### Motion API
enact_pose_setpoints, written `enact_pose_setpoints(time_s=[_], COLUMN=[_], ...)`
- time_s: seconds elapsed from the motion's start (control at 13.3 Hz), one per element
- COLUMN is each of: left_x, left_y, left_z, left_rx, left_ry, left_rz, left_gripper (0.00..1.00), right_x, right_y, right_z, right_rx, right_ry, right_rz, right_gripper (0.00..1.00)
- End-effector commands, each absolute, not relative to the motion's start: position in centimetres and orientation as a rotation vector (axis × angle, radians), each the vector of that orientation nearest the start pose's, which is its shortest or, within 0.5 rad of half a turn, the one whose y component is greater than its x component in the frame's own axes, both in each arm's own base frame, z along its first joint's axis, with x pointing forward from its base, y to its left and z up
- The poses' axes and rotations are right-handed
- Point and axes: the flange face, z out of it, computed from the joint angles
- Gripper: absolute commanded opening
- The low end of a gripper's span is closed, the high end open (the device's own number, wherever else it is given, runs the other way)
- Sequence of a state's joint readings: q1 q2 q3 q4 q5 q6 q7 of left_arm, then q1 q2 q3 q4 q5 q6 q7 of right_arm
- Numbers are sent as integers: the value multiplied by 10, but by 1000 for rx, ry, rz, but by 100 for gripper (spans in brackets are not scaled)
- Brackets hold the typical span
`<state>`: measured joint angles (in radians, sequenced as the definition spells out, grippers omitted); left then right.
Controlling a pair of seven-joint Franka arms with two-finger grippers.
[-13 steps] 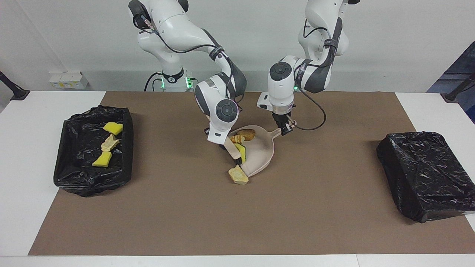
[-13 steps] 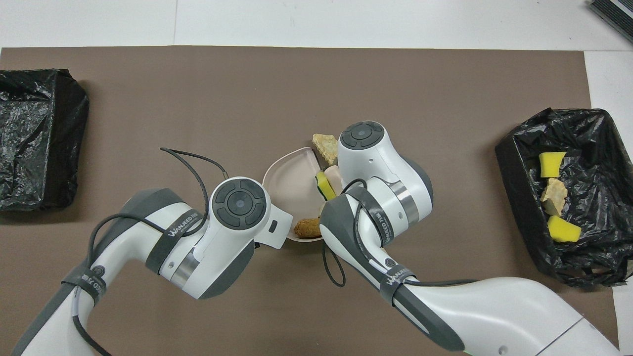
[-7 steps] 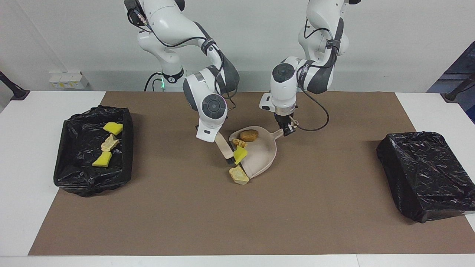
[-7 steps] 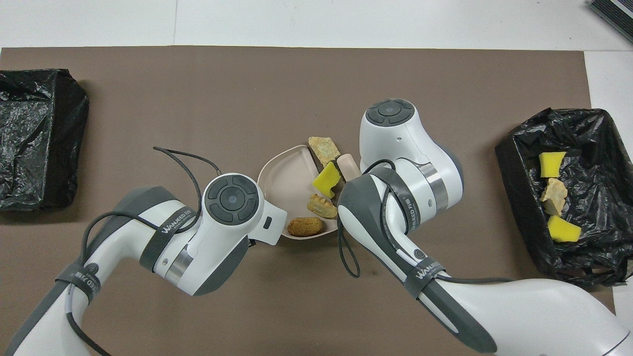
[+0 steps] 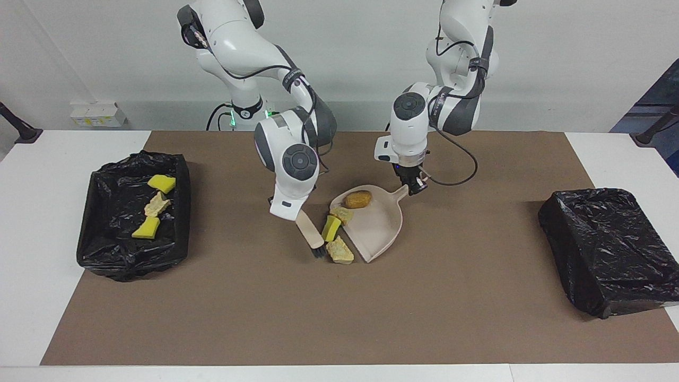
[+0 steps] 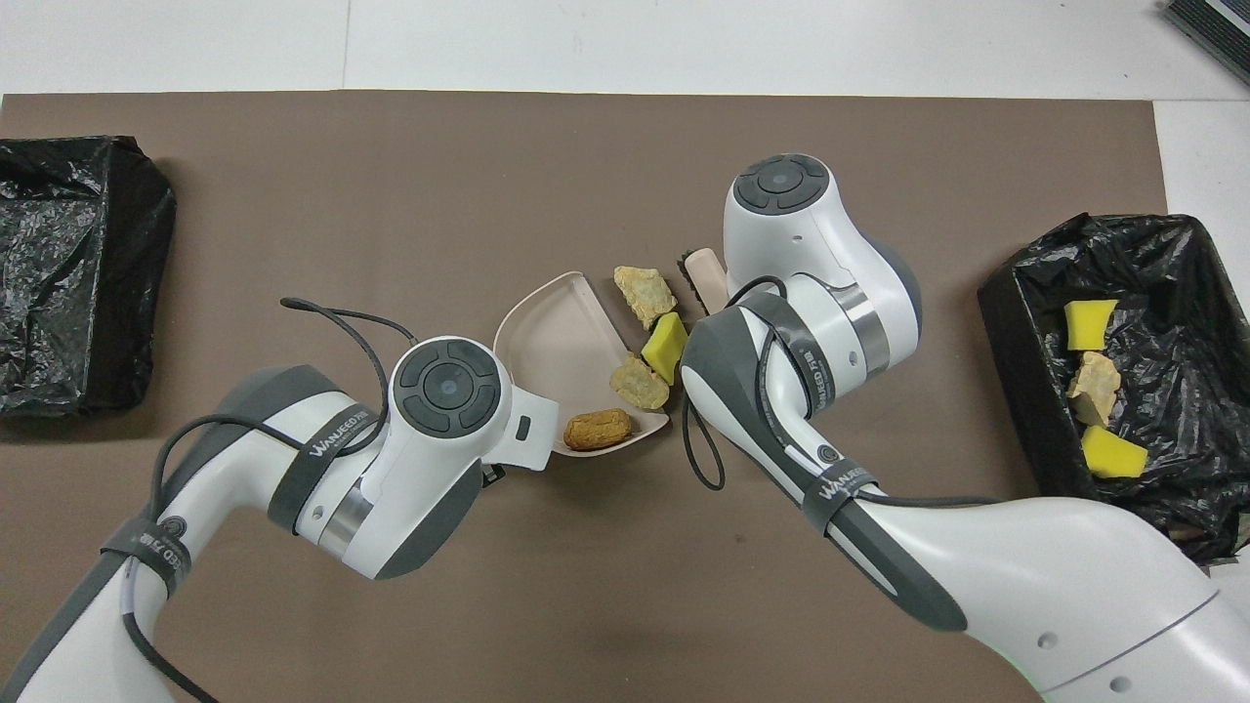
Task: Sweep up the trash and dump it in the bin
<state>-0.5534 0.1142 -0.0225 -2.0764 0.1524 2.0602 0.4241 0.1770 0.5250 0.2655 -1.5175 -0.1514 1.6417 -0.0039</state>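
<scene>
At mid-desk, the left claw (image 5: 414, 187) pinches the handle of a beige dustpan (image 5: 377, 225), while the right claw (image 5: 298, 214) clamps a beige brush (image 5: 311, 236) whose black bristles hover just above the brown mat (image 5: 318, 313). A golden-brown lump (image 5: 356, 199) and a tan lump (image 5: 342, 214) lie in the pan; a yellow sponge chunk (image 5: 331, 228) and a tan scrap (image 5: 340, 251) sit at its open edge, beside the brush. Three more scraps (image 5: 154, 204) rest in the black-lined bin (image 5: 101, 254) toward the right arm's end; another black-lined bin (image 5: 610, 249) sits toward the left arm's end.
</scene>
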Motion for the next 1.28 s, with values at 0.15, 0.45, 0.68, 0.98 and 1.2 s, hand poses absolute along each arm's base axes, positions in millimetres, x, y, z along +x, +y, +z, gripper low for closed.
enact_pose_setpoints(time_s=[0.15,0.45,0.68,0.98,1.2], left_x=[463,459,458,464,470], left_y=[-282,-281,-279,-272,-263], left_z=[364,362,359,360,358], left_rx=[-2607,-2602,-2597,-2583,-2507], left_ry=[1480,1486,1497,1532,1674], left_rz=[208,218,224,214,224], left_gripper=[0,0,0,0,0], right_x=[620,574,537,525,537], right_y=[255,304,328,326,308], right_z=[324,321,342,374,372], right_rx=[-3072,-2968,-2869,-2814,-2827], right_ry=[-831,-990,-1135,-1161,-1110], right_rz=[572,660,750,780,768], right_gripper=[0,0,0,0,0])
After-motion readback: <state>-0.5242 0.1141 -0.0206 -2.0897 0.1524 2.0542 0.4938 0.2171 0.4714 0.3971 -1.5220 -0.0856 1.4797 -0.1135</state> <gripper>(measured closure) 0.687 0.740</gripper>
